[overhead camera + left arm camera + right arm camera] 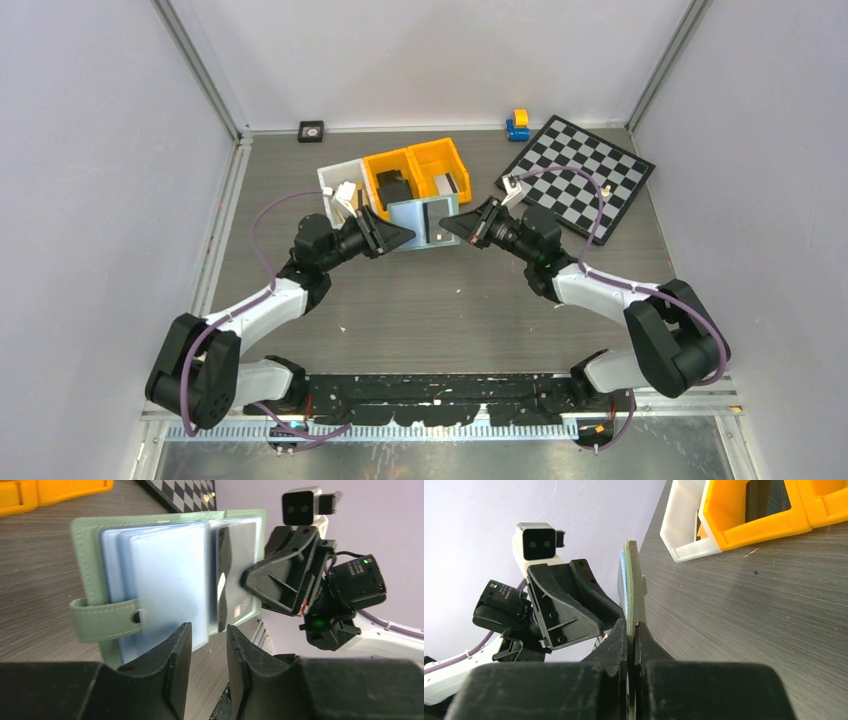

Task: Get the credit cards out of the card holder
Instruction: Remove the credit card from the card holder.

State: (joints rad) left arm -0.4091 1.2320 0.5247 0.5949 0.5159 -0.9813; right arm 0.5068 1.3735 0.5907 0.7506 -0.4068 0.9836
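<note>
The card holder (425,222) is held open just in front of the orange bins (432,148), the right gripper (631,630) with jaws clamped on its edge, so the left gripper (209,635), jaws slightly apart and empty, should pinch only the patterned card (236,570) and pull straight out

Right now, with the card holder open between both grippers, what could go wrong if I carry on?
1. Only the right gripper clamps the card holder, by one thin cover edge; a tug may twist or slip it.
2. The left gripper is open at the stacked blue sleeves; closing could pinch sleeves, not a card.
3. The grippers sit close; they might collide.
</note>
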